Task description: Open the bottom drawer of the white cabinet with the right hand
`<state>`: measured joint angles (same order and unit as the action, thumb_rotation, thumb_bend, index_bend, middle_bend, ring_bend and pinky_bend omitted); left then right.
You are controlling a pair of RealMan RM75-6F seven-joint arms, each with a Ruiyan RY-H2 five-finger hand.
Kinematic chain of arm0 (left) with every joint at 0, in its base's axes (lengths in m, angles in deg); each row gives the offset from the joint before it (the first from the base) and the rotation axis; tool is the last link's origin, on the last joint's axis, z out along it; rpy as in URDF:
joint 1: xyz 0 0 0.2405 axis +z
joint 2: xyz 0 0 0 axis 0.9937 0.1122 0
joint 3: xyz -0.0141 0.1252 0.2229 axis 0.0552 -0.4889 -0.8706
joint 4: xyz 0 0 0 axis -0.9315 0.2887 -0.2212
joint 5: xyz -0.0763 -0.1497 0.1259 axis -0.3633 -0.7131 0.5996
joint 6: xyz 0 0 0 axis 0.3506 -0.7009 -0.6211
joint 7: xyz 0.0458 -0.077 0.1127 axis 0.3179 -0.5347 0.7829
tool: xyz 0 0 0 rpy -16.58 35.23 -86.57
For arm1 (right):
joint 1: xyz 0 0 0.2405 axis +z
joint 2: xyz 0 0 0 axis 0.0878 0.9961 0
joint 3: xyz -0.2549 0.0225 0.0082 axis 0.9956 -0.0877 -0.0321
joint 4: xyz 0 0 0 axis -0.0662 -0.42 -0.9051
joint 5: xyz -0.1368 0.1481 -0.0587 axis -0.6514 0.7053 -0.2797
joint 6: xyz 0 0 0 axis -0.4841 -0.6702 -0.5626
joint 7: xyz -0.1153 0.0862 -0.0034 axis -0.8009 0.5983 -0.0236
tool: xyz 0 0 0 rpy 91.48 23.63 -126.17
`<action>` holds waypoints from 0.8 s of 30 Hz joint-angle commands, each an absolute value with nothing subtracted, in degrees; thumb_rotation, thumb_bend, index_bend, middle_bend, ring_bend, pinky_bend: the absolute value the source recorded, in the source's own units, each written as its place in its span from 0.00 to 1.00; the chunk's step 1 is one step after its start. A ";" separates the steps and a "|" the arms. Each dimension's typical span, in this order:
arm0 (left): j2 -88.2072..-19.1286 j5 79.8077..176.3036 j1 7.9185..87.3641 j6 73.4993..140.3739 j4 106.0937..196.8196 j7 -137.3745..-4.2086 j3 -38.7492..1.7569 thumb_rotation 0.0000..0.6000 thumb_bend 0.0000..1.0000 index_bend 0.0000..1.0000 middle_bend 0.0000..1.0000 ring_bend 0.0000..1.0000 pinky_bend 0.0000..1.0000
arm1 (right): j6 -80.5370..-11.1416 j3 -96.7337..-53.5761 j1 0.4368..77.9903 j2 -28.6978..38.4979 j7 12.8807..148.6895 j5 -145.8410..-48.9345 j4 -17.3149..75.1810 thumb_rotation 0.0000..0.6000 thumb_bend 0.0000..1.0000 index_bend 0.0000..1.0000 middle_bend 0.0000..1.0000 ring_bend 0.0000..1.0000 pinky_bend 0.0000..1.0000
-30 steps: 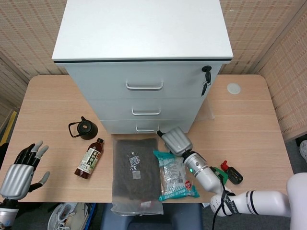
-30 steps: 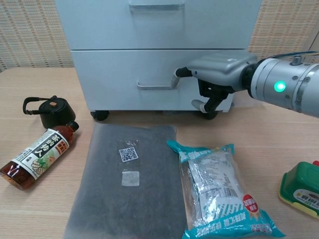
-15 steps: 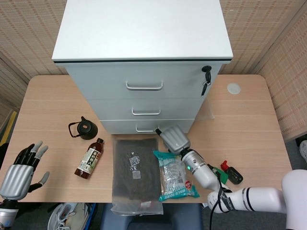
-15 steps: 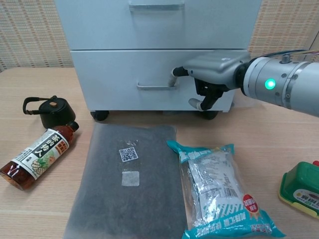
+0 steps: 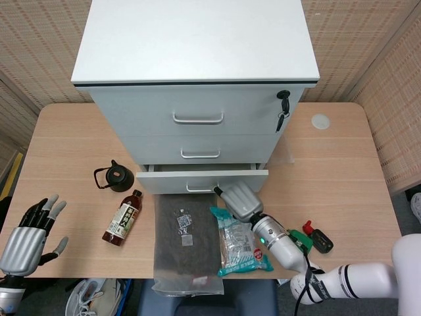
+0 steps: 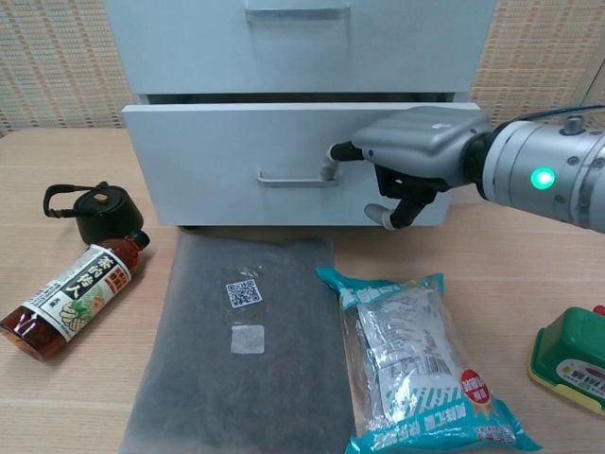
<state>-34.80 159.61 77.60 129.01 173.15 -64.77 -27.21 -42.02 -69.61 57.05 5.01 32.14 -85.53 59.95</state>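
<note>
Right robot hand hooked by a fingertip on the handle of the bottom drawer, other fingers curled under.

Drawer front standing proud of the white cabinet, partly open, directly ahead of the robot hand. Best drawn straight back and level (any sideways drag risks racking the drawer in its runners), with the hooked finger kept seated behind the bar. Worth watching below: grey pouch and teal packet on the worktop just beneath and toward the robot. Left robot hand far off, fingers spread, holding nothing.
</note>
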 commanded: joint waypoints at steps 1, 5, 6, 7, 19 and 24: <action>-34.82 159.70 77.58 129.01 173.23 -64.77 -27.23 1.00 0.32 0.09 0.00 0.03 0.11 | -42.68 -68.71 56.56 5.58 31.84 -86.15 61.22 1.00 0.44 0.19 0.99 1.00 1.00; -34.87 160.03 77.58 129.14 173.30 -64.64 -27.28 1.00 0.32 0.09 0.00 0.03 0.11 | -43.66 -67.55 55.92 6.35 31.36 -87.16 62.97 1.00 0.44 0.19 0.99 1.00 1.00; -34.86 160.06 77.58 129.15 173.32 -64.62 -27.30 1.00 0.32 0.09 0.00 0.03 0.11 | -43.91 -67.26 55.77 6.54 31.17 -87.42 63.43 1.00 0.44 0.19 0.99 1.00 1.00; -34.86 160.10 77.56 129.15 173.34 -64.57 -27.29 1.00 0.32 0.09 0.00 0.03 0.11 | -44.24 -66.90 55.55 6.82 30.97 -87.78 64.09 1.00 0.44 0.19 0.99 1.00 1.00; -34.97 160.33 77.41 128.88 173.59 -64.36 -27.39 1.00 0.32 0.09 0.00 0.03 0.11 | -45.84 -63.78 53.96 8.91 28.85 -90.53 69.64 1.00 0.44 0.19 0.99 1.00 1.00; -34.97 160.43 77.47 129.01 173.61 -64.30 -27.42 1.00 0.32 0.09 0.00 0.03 0.11 | -46.29 -62.57 53.32 9.66 28.03 -91.96 71.89 1.00 0.44 0.19 0.99 1.00 1.00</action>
<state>-34.98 160.44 77.47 129.00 173.61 -64.29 -27.43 -46.14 -62.89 53.53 9.44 28.29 -91.61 71.47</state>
